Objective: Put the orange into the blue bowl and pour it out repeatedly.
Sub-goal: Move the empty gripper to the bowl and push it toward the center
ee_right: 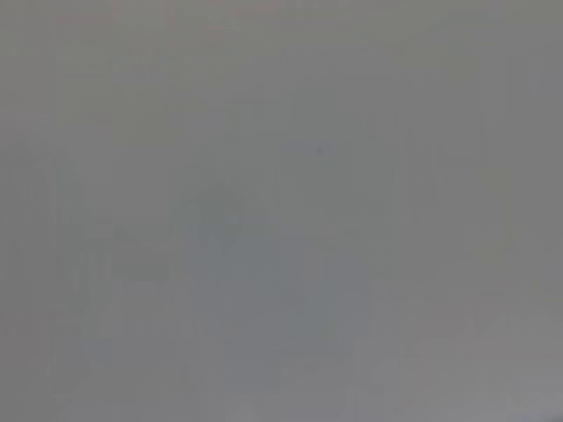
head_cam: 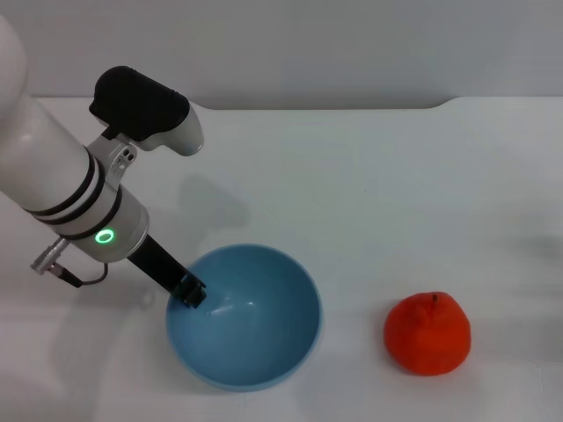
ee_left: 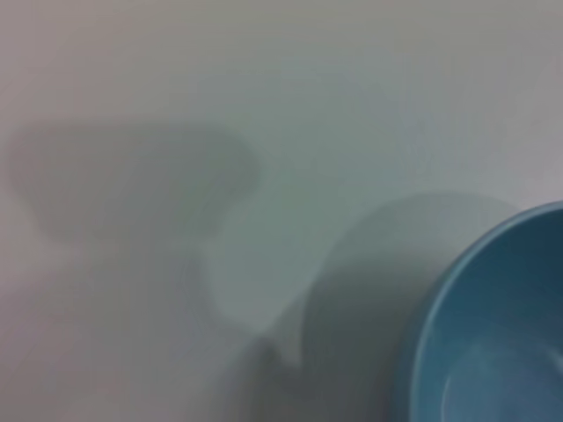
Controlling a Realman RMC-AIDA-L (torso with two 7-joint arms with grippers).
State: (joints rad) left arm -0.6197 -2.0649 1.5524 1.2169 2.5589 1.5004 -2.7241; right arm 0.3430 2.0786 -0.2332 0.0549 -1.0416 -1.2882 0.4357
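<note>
The blue bowl (head_cam: 255, 321) stands upright and empty on the white table, near the front. Its rim also shows in the left wrist view (ee_left: 493, 325). My left gripper (head_cam: 189, 292) reaches down from the left and its dark fingers are closing on the bowl's left rim. The orange (head_cam: 427, 333) lies on the table to the right of the bowl, about a hand's width from it, with its stem nub up. My right gripper is out of view; the right wrist view shows only a plain grey surface.
The white table (head_cam: 369, 193) stretches behind and to the right of the bowl, and its back edge meets a grey wall. My left arm's white forearm (head_cam: 62, 176) crosses the left side above the table.
</note>
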